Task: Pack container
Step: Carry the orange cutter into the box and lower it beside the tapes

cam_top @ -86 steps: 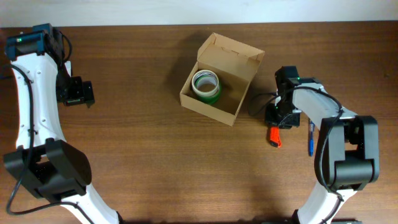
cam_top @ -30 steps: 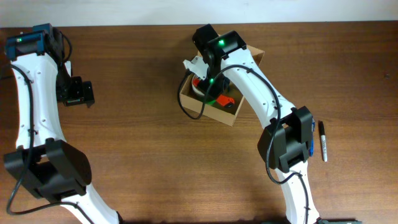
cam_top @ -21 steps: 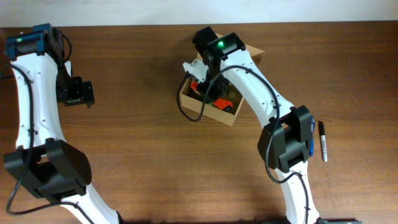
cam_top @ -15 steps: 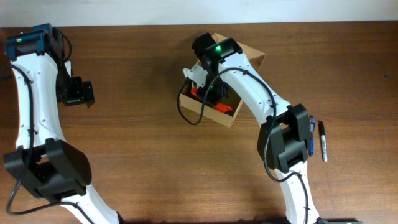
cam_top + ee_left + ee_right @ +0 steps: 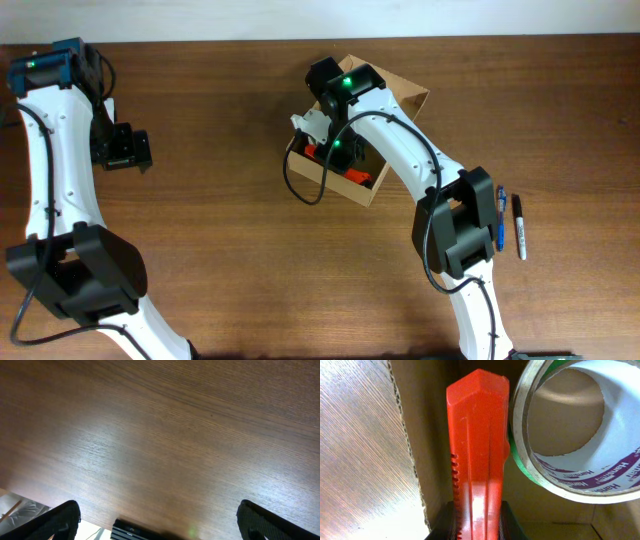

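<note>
The container, a tan corrugated-cardboard box with its flap standing open, is sitting at the far middle of the wooden table. It is holding a green-edged tape roll just beside a ridged orange-red plastic cutter. The right gripper is clenching the cutter's middle inside the box, while the left gripper is hanging over the tabletop with its jaws spread wide and released.

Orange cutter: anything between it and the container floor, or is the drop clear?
Nothing visible blocks it. The right tool holds the orange cutter inside the container, in the gap between a wall and the tape roll, which crowds one side.
</note>
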Robot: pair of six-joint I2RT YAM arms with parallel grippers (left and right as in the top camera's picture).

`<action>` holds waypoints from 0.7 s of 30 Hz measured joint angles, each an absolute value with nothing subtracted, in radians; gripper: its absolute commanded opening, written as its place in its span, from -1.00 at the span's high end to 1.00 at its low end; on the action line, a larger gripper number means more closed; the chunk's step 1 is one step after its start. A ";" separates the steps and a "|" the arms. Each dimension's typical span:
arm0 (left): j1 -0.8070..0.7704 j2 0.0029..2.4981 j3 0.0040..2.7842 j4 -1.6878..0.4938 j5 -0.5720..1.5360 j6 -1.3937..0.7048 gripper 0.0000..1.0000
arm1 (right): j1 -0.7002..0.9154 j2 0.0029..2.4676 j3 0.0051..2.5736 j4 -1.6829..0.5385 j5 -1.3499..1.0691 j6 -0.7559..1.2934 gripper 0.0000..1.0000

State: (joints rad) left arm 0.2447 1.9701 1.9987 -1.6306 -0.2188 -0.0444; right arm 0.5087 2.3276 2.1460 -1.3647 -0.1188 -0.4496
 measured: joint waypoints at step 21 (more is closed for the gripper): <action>0.245 1.970 1.999 -1.631 -0.219 -0.044 -1.00 | 0.542 2.328 2.146 -1.373 -0.134 -0.481 0.53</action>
State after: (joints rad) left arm 0.2447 1.9701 1.9987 -1.6306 -0.2188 -0.0444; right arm 0.5423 2.3276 2.1460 -1.3727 -0.1345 -0.4812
